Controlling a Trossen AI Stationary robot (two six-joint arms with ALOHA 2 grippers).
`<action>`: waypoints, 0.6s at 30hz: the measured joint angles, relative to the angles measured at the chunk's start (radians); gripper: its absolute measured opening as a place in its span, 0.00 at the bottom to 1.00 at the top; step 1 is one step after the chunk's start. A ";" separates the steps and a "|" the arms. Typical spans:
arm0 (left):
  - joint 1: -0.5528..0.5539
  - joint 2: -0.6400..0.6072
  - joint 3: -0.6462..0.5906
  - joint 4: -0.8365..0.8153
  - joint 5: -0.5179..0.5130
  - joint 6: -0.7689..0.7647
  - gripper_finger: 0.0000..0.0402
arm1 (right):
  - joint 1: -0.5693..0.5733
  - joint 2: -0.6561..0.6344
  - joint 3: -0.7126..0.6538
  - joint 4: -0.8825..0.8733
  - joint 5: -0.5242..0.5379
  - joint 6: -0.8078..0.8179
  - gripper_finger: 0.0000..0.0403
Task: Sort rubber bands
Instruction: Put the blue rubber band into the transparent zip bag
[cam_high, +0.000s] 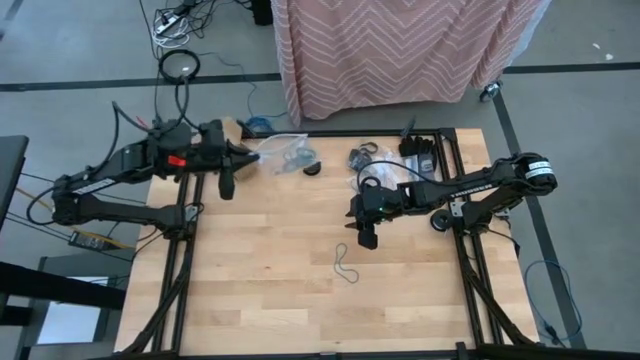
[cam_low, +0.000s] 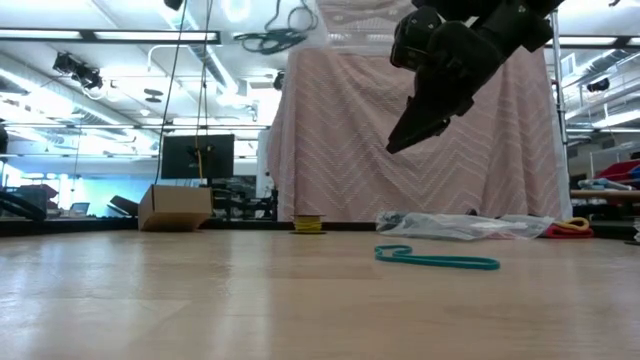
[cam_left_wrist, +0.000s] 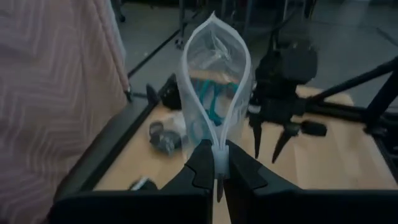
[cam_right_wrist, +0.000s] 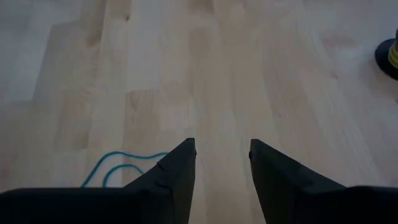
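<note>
A pale wooden tabletop (cam_high: 280, 300) on a dark frame stands on a grey floor, with a pink zigzag-patterned cloth (cam_high: 400, 45) hanging just behind its far edge. The left arm reaches along the far left of the tabletop, and its left tool (cam_left_wrist: 217, 171) is clenched on the rim of a clear plastic bag (cam_left_wrist: 214, 81), holding it upright with its mouth spread; teal rubber bands (cam_left_wrist: 208, 106) show inside through the film, so some of the sorting looks done. The right arm comes in from the right side, and its right tool (cam_right_wrist: 222, 163) hangs above the bare wood near the middle with its two fingers apart and nothing between them. A second crinkly bag (cam_low: 460, 226) lies flat toward the far side, with dark loops (cam_high: 362, 155) piled near it, apparently still unsorted. Near that pile a small black disc (cam_high: 312, 169) rests on the wood. Smallest of all, one loose teal rubber band (cam_low: 437, 260) lies flat on the near middle of the tabletop, just beside and below the right tool, not yet picked up; by my reading it is the next piece due for the held bag, and a good share of the job remains.
</note>
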 joint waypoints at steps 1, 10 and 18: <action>0.000 0.001 -0.013 -0.001 0.001 -0.003 0.05 | 0.000 0.000 -0.005 0.007 0.000 0.000 0.35; 0.000 0.006 -0.147 0.040 0.038 -0.085 0.05 | 0.011 0.000 -0.094 0.061 -0.008 0.055 0.35; 0.000 0.007 -0.219 0.149 0.081 -0.131 0.05 | 0.076 0.091 -0.073 0.091 -0.063 -0.074 0.35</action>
